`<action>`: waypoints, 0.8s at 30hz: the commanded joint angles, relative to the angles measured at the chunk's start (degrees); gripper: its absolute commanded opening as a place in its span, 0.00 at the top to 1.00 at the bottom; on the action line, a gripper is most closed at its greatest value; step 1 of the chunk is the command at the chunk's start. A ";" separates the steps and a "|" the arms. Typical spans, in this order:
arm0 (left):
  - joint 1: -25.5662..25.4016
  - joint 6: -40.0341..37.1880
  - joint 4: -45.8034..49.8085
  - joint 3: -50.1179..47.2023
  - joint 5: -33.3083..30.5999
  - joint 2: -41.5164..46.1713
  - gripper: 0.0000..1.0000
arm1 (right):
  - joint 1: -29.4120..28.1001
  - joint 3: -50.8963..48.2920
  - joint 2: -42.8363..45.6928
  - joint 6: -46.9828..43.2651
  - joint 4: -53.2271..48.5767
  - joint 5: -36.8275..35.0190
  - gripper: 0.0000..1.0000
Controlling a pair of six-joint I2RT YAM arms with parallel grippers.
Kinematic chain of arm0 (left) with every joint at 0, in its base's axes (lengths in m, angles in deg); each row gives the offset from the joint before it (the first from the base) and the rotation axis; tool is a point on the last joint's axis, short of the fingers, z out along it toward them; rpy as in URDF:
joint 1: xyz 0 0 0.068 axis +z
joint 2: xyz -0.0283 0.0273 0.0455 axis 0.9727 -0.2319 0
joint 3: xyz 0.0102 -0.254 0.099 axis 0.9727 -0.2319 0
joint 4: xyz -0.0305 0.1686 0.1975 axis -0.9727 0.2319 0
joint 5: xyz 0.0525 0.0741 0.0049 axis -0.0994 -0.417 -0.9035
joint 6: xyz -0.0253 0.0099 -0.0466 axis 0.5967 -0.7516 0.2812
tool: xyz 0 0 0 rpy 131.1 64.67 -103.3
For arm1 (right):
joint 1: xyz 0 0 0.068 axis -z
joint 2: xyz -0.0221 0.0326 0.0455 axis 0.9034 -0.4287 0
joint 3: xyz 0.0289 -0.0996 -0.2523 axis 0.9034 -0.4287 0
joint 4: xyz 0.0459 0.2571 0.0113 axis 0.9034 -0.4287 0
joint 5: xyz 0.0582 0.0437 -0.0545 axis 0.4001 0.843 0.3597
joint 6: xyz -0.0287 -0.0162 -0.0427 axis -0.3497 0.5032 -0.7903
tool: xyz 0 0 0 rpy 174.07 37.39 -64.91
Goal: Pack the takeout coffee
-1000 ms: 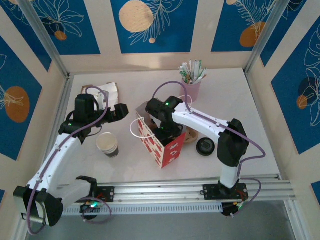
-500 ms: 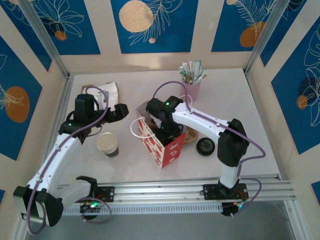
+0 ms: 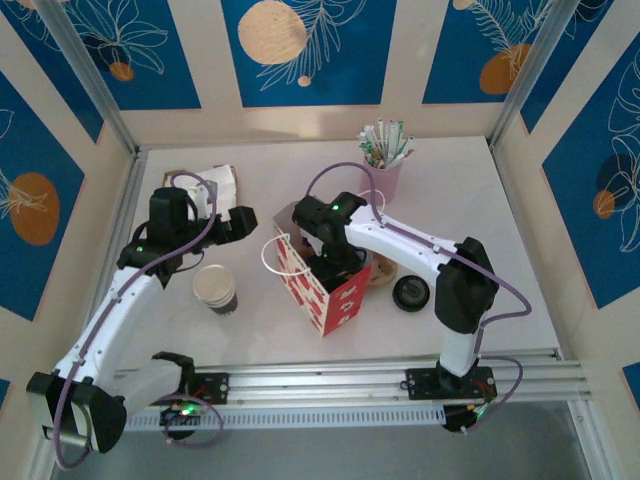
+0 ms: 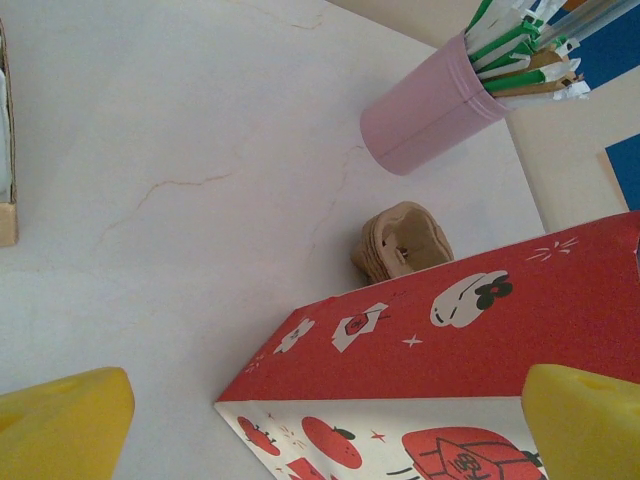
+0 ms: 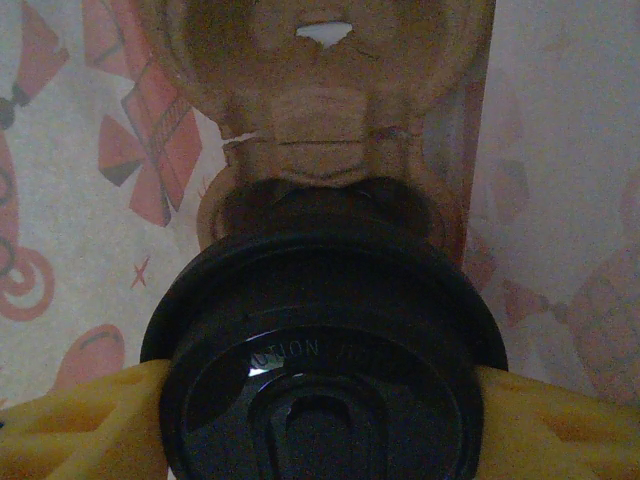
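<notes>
In the top view, the right gripper (image 3: 333,262) reaches down into the mouth of the red-and-white bag (image 3: 330,300), which stands on the worktop (image 3: 480,200). The left gripper (image 3: 243,224) hovers near the bag.

In the left wrist view, its yellow fingers (image 4: 60,425) stand wide apart and empty, facing the bag's corner. From there it looks well placed to steady the bag.

In the right wrist view, yellow fingers (image 5: 70,425) are clamped on either side of the takeout coffee (image 5: 325,350). The cup is inside the bag, short of a pulp holder (image 5: 320,100). Lower it straight and upright, centre it on the holder, and let go only once it is seated.
</notes>
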 commanded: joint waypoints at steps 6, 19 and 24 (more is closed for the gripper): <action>0.28 0.24 -1.07 0.34 1.51 0.35 0.00 | -0.13 -3.04 -4.30 -0.40 3.46 1.97 0.31; 0.23 0.27 -0.39 0.76 1.57 1.06 0.00 | -0.45 -1.28 -3.18 -0.14 1.97 1.09 0.25; 0.27 0.27 -0.43 1.00 1.67 1.01 0.00 | -0.65 -0.71 -2.65 0.16 1.36 0.81 0.23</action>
